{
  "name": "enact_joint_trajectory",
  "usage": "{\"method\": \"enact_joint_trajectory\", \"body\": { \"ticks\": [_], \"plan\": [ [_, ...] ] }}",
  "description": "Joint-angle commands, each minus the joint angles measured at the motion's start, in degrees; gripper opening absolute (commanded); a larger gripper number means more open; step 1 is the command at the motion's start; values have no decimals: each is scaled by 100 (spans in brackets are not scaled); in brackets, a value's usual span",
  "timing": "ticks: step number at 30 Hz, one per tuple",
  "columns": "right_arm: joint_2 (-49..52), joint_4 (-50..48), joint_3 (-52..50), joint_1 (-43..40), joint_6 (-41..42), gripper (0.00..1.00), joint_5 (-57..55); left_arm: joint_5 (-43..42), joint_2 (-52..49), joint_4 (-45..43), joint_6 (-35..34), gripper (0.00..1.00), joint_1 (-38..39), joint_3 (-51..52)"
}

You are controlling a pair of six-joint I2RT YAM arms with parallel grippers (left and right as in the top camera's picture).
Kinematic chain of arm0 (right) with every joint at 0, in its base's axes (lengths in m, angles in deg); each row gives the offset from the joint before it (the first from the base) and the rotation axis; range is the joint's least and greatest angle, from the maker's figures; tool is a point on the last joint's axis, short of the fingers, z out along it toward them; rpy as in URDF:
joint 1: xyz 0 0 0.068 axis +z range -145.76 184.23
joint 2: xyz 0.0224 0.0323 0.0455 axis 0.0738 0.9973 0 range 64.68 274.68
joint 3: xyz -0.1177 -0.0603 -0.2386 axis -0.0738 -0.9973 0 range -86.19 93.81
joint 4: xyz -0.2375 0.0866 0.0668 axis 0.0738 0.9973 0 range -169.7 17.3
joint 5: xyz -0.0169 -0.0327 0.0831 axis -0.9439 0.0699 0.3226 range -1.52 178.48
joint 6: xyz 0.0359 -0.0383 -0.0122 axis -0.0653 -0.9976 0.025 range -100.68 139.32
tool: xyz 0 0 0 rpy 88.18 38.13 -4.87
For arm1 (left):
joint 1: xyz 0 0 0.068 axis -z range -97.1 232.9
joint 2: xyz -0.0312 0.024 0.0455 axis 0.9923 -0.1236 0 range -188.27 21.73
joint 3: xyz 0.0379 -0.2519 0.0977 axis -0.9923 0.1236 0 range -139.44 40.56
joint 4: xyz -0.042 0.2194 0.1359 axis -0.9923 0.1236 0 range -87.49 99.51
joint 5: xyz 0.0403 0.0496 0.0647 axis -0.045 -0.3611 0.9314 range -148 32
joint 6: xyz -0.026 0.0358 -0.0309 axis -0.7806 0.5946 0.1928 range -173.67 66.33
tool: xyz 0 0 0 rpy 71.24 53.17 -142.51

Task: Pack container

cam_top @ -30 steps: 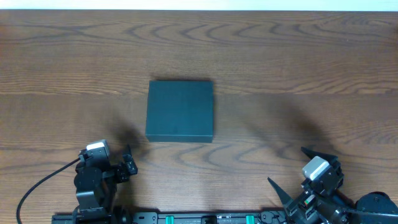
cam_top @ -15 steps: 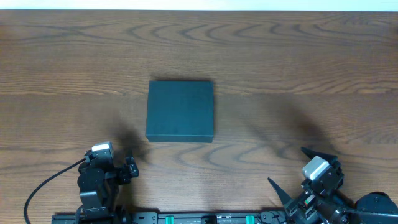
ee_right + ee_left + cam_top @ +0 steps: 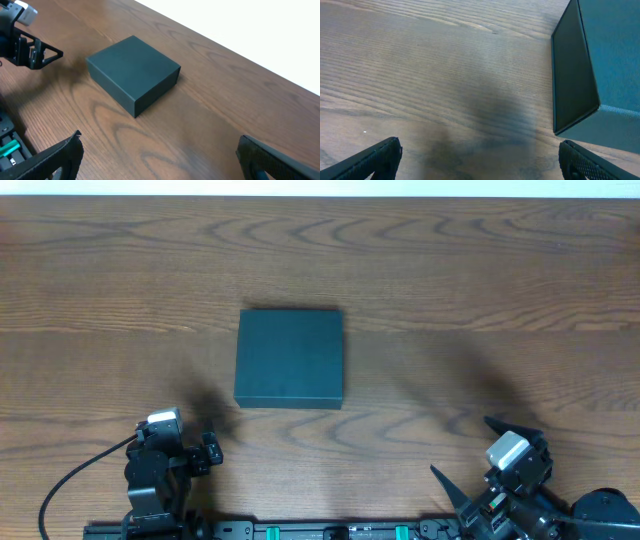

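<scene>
i have two hands here and both hang empty at the near edge of the table (image 3: 100,280). my left gripper (image 3: 479,152) has its fingers spread wide apart, one dark tip at each bottom corner of the left wrist view, with only bare wood grain and a soft shadow between them. my right gripper (image 3: 159,150) is spread just as wide, its two tips likewise at the bottom corners of its own view, and nothing sits between them either. the container (image 3: 290,358) lies flat on the table near the middle, a little to the left of centre, farther from the near edge than either hand and well apart from both. its lid is down and its dark teal top is plain and smooth. from my left wrist i see one of its corners up close on the right side of the view, ahead of my fingers and off to the right, one side wall in shade. from my right wrist i see the whole box ahead and to the left, with my left hand beyond it in the upper left corner. a black cable (image 3: 70,480) loops away from my left arm toward the table's near left corner.
</scene>
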Motion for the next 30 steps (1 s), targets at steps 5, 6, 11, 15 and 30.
{"method": "enact_joint_trajectory", "body": {
  "ticks": [5, 6, 11, 15, 30],
  "plan": [
    [-31, 125, -4, 28, 81, 99, -17, 70, 39, 20, 120, 99, 13, 59],
    [-31, 223, -4, 26, 79, 99, -20, 70, 39, 20, 120, 99, 13, 59],
    [-31, 411, -59, -302, -9, 99, -26, 70, 42, 20, 120, 99, 13, 59],
    [-50, 90, -481, -905, -44, 99, -162, 70, 39, 20, 120, 98, 15, 59],
    [-1322, -2188, -3281, -2743, -608, 99, 999, 70, 39, 20, 120, 99, 13, 59]
  ]
}}
